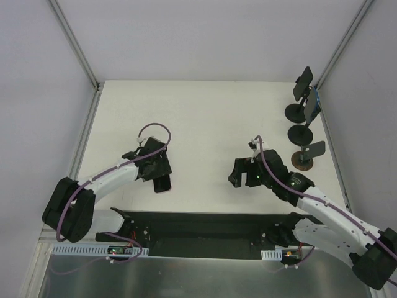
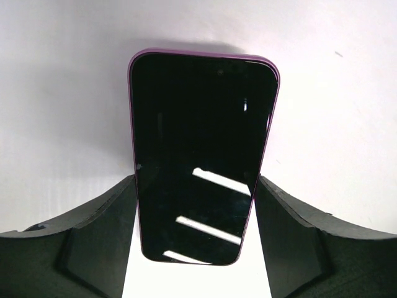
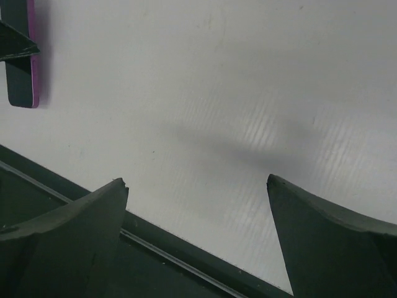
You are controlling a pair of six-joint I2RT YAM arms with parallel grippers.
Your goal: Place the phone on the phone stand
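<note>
The phone (image 2: 198, 155) has a black screen and a purple rim, and it also shows in the top view (image 1: 163, 185). My left gripper (image 2: 195, 186) is shut on it, with a finger pressed against each long side, just over the white table at centre left (image 1: 159, 176). In the right wrist view the phone (image 3: 22, 62) shows at the top left. Three black phone stands stand at the far right: a back one (image 1: 303, 87), a middle one (image 1: 310, 112) and a near one (image 1: 313, 151) on a brownish base. My right gripper (image 1: 237, 174) is open and empty (image 3: 195, 186) over the table.
A black strip (image 1: 205, 226) runs along the near table edge between the arm bases. Grey frame rails (image 1: 77, 46) border the table on the left and on the right (image 1: 344, 43). White walls stand behind.
</note>
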